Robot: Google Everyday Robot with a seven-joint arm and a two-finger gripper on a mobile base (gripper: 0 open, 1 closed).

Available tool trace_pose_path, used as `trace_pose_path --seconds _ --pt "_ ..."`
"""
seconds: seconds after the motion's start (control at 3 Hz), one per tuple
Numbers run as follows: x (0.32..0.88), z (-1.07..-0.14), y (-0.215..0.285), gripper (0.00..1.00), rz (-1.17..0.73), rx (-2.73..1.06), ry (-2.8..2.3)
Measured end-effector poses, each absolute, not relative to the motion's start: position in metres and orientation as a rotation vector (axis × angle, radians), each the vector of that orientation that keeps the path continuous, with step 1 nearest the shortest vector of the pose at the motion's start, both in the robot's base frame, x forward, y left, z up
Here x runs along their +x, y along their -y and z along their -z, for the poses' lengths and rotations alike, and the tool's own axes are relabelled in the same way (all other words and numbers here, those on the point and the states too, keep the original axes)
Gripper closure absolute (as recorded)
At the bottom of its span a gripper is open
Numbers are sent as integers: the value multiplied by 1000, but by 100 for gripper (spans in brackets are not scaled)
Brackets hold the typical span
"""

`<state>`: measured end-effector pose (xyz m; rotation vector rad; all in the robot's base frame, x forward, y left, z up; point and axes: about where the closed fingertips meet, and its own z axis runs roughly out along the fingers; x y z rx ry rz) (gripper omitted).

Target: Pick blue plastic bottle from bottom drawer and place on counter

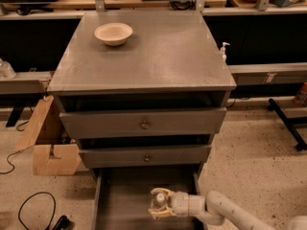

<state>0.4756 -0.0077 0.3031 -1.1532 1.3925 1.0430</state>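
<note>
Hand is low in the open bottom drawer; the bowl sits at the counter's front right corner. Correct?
Not quite. The camera view shows the bowl at the counter's back left corner. The hand is indeed low in the open bottom drawer.

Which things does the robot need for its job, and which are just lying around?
For the job:
- gripper, down in the bottom drawer
- counter
- blue plastic bottle: between the gripper's jaws

Just lying about:
- cream bowl on the counter
- white pump-dispenser bottle by the counter's right edge
- cardboard box on the floor
</note>
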Motion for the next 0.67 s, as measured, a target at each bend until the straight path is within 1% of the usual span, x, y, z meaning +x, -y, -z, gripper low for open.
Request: trace_pose_path --seconds 0.33,0.67 --pt "435 -422 62 100 -1118 -1072 -1394" --pt "421 -510 96 100 -1122 -1055 -1407"
